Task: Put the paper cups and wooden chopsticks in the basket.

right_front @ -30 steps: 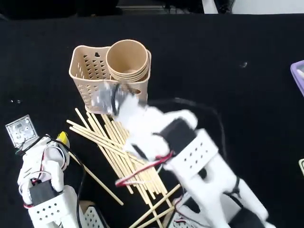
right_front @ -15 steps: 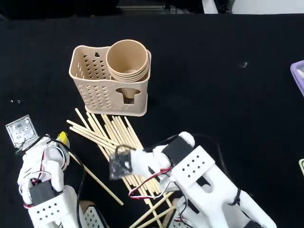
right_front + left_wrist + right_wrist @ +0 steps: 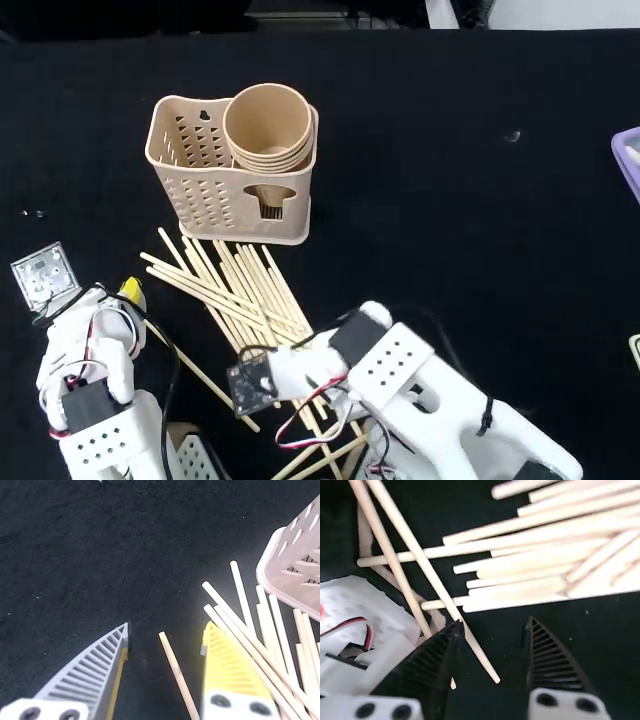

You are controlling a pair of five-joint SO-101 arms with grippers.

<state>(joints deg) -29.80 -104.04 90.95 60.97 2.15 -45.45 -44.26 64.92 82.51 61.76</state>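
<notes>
Nearest, at the front of the black table (image 3: 480, 200), stand the two white arms. The left gripper (image 3: 167, 626) hangs low over the cloth, jaws spread wide and holding nothing. The end of a single stray chopstick (image 3: 175, 672) lies on the cloth between its grey finger and its yellow one. The right gripper (image 3: 495, 621) is bent down over the near end of the wooden chopsticks (image 3: 235, 285), its jaws likewise wide apart and empty. One loose stick runs slantwise close beside a dark finger; whether it touches cannot be told. The chopsticks lie flat in a loose fan between the arms and the basket (image 3: 205, 195), their far ends near its foot, all outside it. Beyond them the perforated beige basket stands upright. The paper cups (image 3: 268, 125), nested in one stack, sit upright in the compartment on the robot's right. Farther off to the right, a purple object (image 3: 627, 160) shows at the table's edge.
</notes>
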